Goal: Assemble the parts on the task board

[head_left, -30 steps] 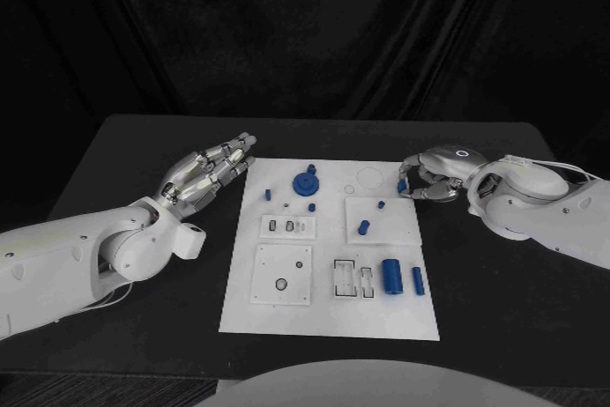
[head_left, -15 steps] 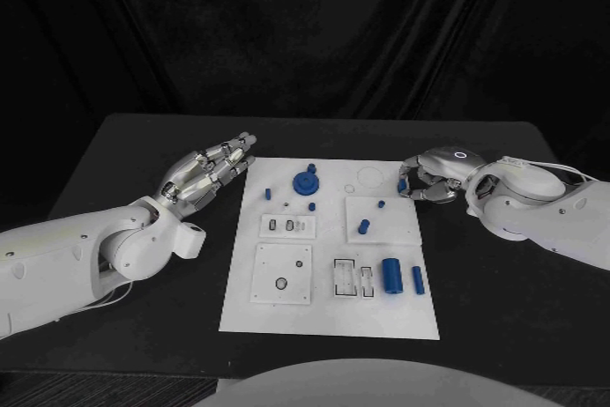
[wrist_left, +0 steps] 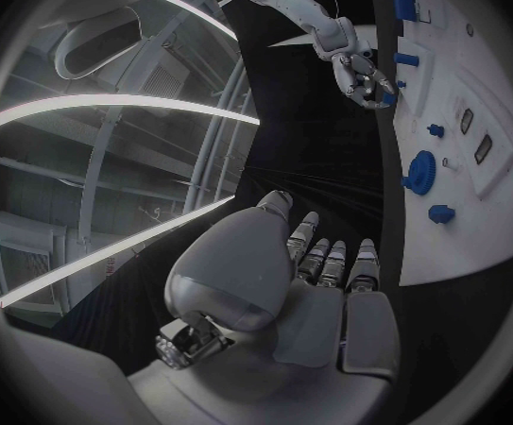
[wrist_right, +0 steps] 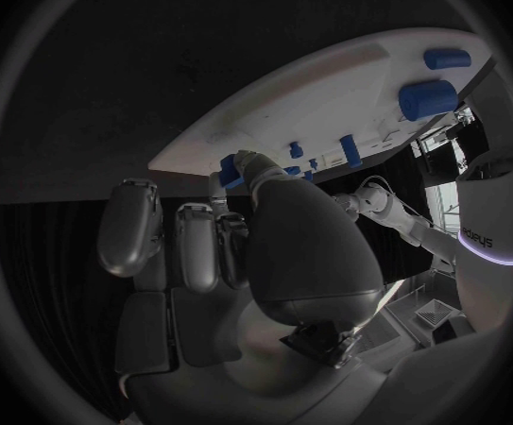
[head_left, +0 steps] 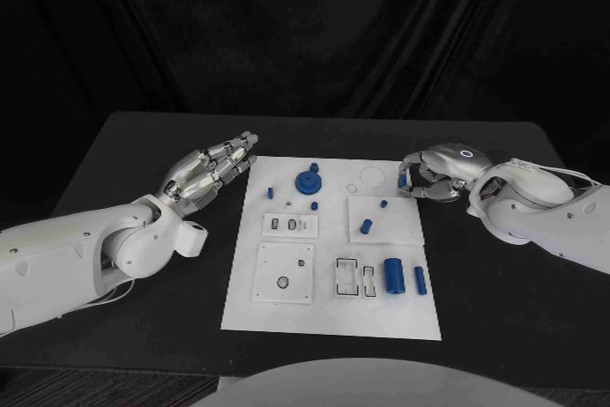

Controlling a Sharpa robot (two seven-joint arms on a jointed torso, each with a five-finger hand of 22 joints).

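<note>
At the board's far right edge hovers the right hand (head_left: 432, 173), fingers curled in, pinching what looks like a small blue part (wrist_right: 228, 170) at the fingertips, though too little of it shows to be sure. Just left of that hand begins the white task board (head_left: 382, 314), lying flat in the middle of the black table (head_left: 509, 292). On the board's left side, just off its far left corner, hovers the left hand (head_left: 210, 171), fingers stretched out straight and close together, holding nothing. On the board's far part stands a round blue gear-like part (head_left: 307, 181), with a short blue peg (head_left: 270, 194) to its left. Near the middle, on a raised white square, lies a slanted blue pin (head_left: 365, 225), with a smaller blue stud (head_left: 383, 203) beyond it. Toward the near right lie a thick blue cylinder (head_left: 394, 276) and a slimmer blue rod (head_left: 420, 280), side by side and just apart.
</note>
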